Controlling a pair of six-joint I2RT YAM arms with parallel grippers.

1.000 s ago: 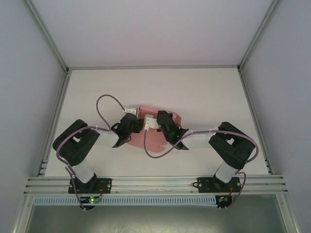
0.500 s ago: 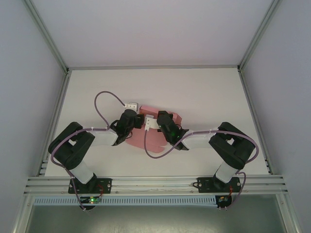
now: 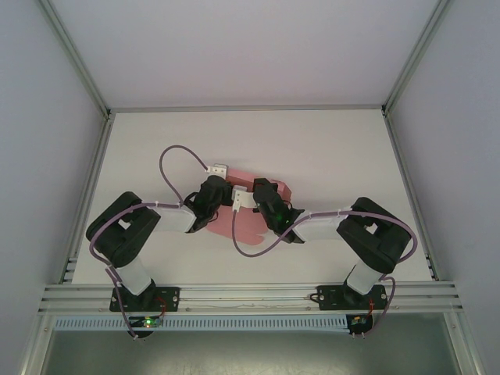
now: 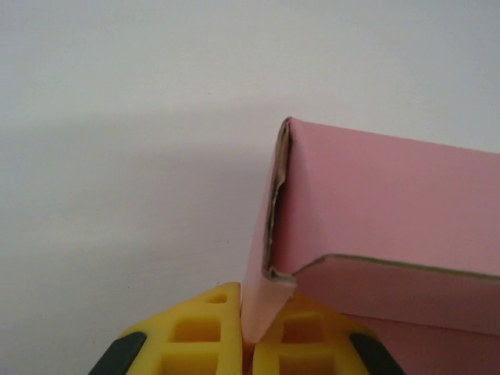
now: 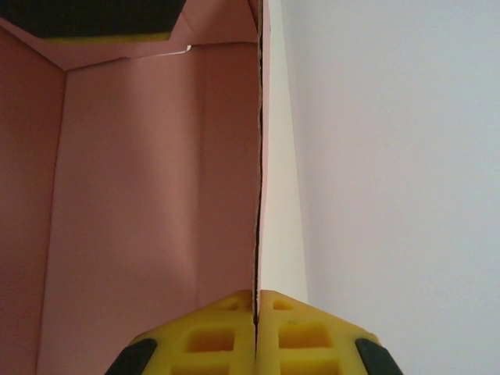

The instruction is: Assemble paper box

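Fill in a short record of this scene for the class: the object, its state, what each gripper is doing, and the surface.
object: paper box, plain pink card
state: partly folded, with walls raised and the inside open to the right wrist view
left gripper: shut on a wall of the box at a corner
right gripper: shut on the edge of a side wall
surface: white table
position: box mid-table, between the two grippers

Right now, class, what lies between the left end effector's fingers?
A thin wall of the pink paper box, pinched edge-on by the left end effector, in the left wrist view.
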